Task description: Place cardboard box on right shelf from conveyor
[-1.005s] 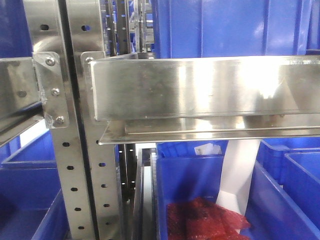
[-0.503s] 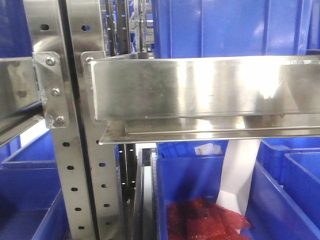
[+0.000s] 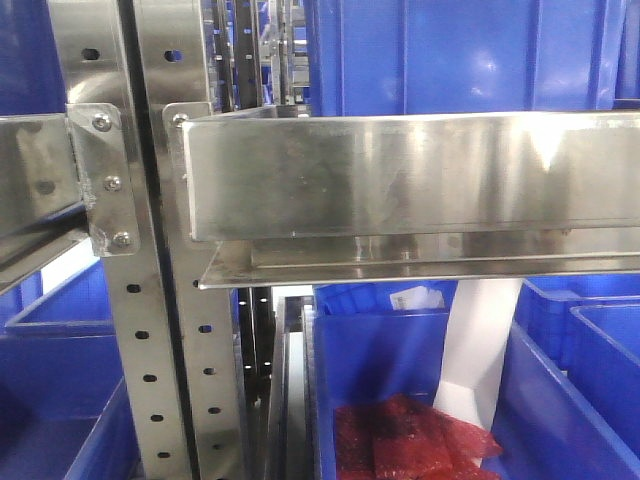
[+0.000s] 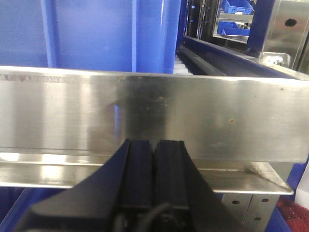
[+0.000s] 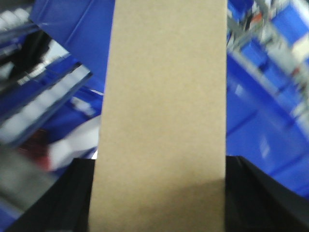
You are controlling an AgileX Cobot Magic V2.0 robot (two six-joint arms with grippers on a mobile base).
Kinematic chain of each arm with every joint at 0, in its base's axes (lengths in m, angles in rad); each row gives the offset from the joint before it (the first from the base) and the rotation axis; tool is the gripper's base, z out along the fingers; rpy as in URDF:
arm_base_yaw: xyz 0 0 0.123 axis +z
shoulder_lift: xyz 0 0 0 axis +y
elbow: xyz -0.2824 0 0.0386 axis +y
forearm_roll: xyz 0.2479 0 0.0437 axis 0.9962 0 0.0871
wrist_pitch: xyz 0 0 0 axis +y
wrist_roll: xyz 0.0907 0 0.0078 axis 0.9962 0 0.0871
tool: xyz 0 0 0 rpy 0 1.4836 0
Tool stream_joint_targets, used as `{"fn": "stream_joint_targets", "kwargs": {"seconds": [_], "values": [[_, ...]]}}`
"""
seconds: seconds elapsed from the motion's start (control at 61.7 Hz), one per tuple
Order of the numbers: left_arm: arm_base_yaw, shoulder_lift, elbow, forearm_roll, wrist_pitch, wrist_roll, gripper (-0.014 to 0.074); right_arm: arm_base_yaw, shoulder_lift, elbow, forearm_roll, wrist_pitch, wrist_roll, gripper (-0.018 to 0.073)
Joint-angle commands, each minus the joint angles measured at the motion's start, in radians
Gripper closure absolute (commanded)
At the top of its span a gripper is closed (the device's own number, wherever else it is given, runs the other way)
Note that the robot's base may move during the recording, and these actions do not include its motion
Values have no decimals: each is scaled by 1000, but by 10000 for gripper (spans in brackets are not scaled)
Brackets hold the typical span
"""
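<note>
**Steel racking ahead, box gripped on the right**

Blue bins and perforated uprights fill the front view, with the right shelf across the middle, its tall front lip facing the camera. Against the frames from a second and half a second ago, the bright glare on the right part of that lip has faded to a duller sheen. The framing has barely moved. Below the shelf, red packets lie in a bin beside a white sheet.

Neither arm nor the box shows in the front view; only the wrist cameras give them. The right wrist view shows the cardboard box as a plain tan panel filling the centre. The right gripper is clamped on it, a black finger on each side. The background there is blurred blue, so the box's position relative to the shelf cannot be told.

The left wrist view shows the left gripper with its fingers pressed together on nothing, close before a steel lip.
</note>
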Motion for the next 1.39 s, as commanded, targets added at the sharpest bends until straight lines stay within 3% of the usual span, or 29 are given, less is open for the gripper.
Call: {"fn": "stream_joint_targets", "kwargs": {"seconds": [0.0,0.243,0.616,0.778,1.086,1.2,1.362,1.378], "values": [[1,-15,10,-6,-87,0,712,8,120,-102,-3,-146,-168,397],[1,-15,10,-6,-87,0,713,8,340,-155,65,-274,-493,397],[1,-15,10,-6,-87,0,712,8,493,-98,248,-377,-800,397],[1,-15,10,-6,-87,0,713,6,512,-28,248,-440,-868,397],[1,-15,10,-6,-87,0,713,2,513,1,263,-489,-857,394],[1,-15,10,-6,-87,0,713,2,513,1,286,-466,-783,282],[1,-15,10,-6,-87,0,713,2,513,1,286,-485,-722,-91],[1,-15,10,-6,-87,0,713,2,513,1,286,-486,-722,-89]]}}
